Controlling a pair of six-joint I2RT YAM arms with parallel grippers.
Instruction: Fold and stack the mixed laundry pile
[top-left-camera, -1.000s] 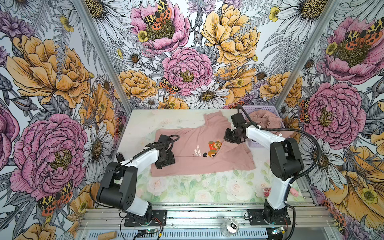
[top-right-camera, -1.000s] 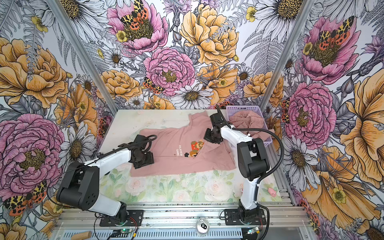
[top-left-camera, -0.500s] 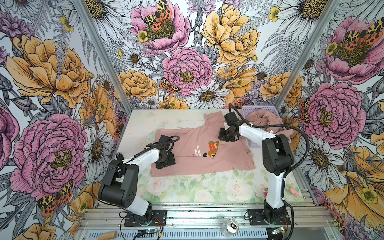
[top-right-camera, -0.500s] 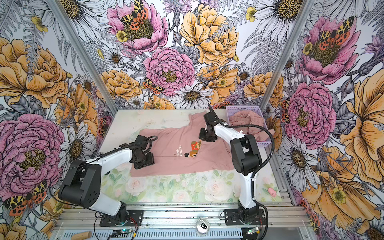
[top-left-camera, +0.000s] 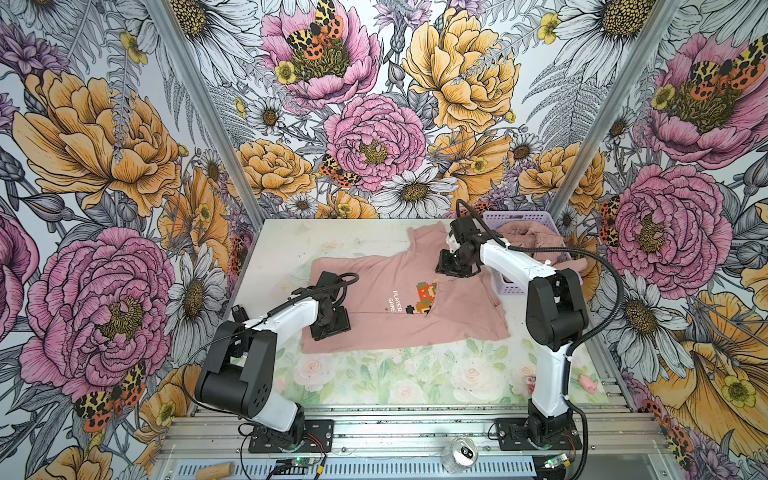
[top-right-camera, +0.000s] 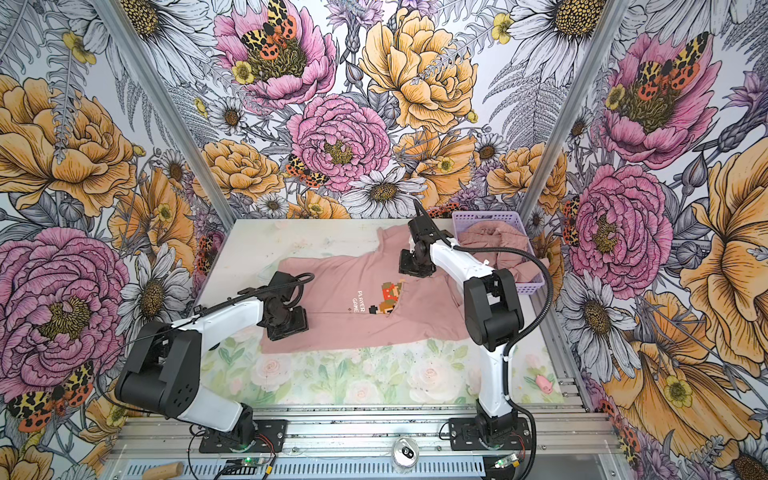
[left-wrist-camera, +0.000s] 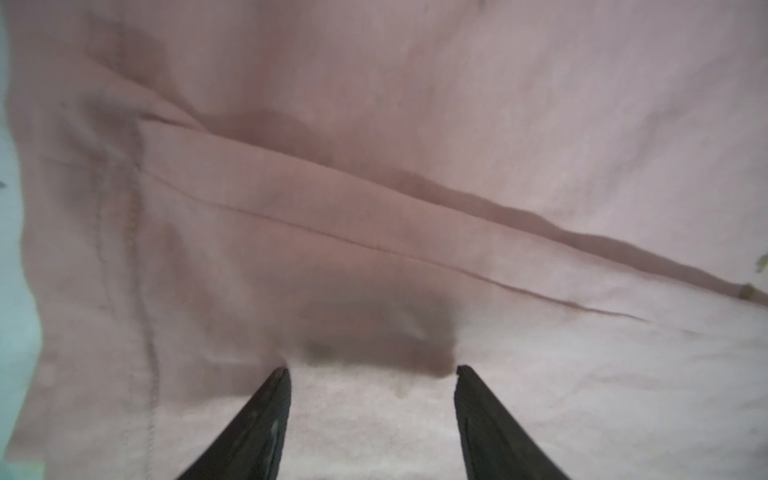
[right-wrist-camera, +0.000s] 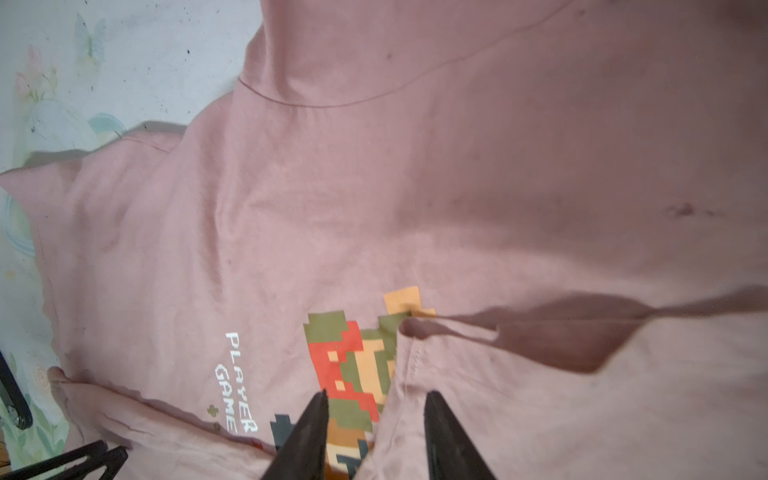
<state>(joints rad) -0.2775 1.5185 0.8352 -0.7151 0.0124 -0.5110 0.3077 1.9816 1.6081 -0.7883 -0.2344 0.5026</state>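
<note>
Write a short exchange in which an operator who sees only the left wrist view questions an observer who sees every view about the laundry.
Operator: In the left wrist view I see only plain pink cloth under the left gripper. Does it carry a print?
Observer: Yes. The T-shirt has a pixel-art figure beside white lettering near its middle.
Operator: Is there more laundry anywhere?
Observer: A pink garment lies in the lavender basket at the far right corner of the table.
</note>
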